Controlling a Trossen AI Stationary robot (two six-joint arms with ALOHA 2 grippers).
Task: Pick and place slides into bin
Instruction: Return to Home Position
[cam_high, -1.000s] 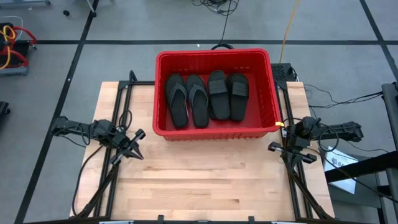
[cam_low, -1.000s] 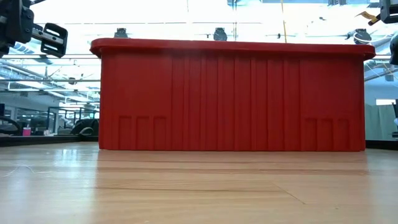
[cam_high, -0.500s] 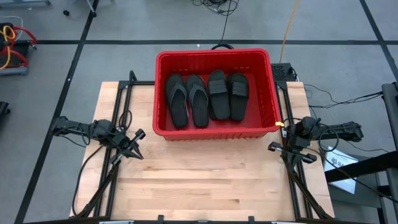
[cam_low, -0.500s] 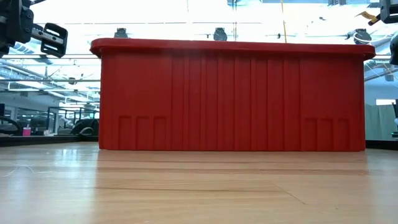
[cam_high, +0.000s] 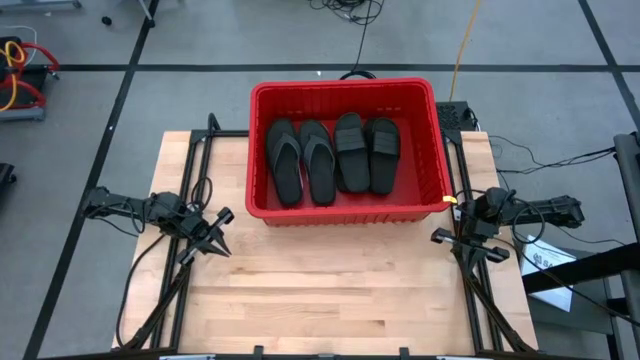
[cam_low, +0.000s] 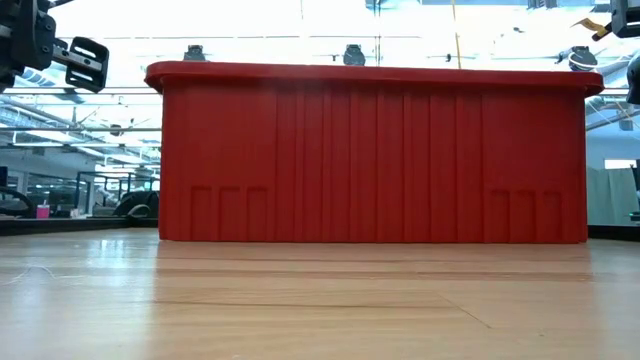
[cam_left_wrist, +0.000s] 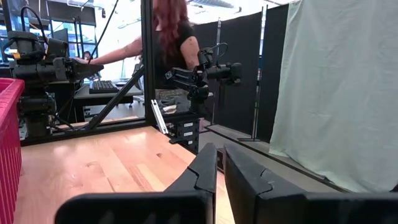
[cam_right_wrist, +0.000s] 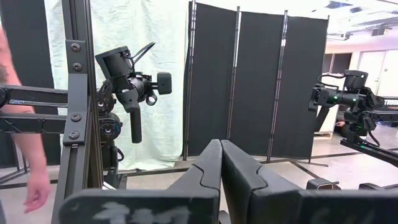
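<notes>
bare wooden tabletop (cam_high: 330, 300) fills the foreground, with nothing lying on its front half. partway back, the left end effector (cam_high: 218, 238) hangs above the tabletop's left edge, pointing inward, its fingers drawn together to a sliver of a gap and gripping nothing. across from it, the right end effector (cam_high: 445, 238) hangs at the right edge, aimed mostly toward the front edge, its fingers clenched on nothing. both are well apart from the bin. behind them, the red bin (cam_high: 340, 88) stands at the far part of the tabletop, midway between the two arms, one long ribbed wall facing the front; seen level from the tabletop, that wall spans most of the frame. inside, four black slides (cam_high: 320, 165) lie flat on the floor of the bin, side by side and soles down: two thong-style on the left arm's side, two wide-strap on the right arm's side, each touching or just beside its neighbour. none is on the tabletop. beyond the tabletop, cables trail over a grey floor (cam_high: 180, 40) marked with dark lines. farther back, a person (cam_left_wrist: 171, 43) in a dark top reaches toward a desk near a pale curtain (cam_left_wrist: 336, 93), while their other hand (cam_right_wrist: 34, 190) hangs near the curtain.
</notes>
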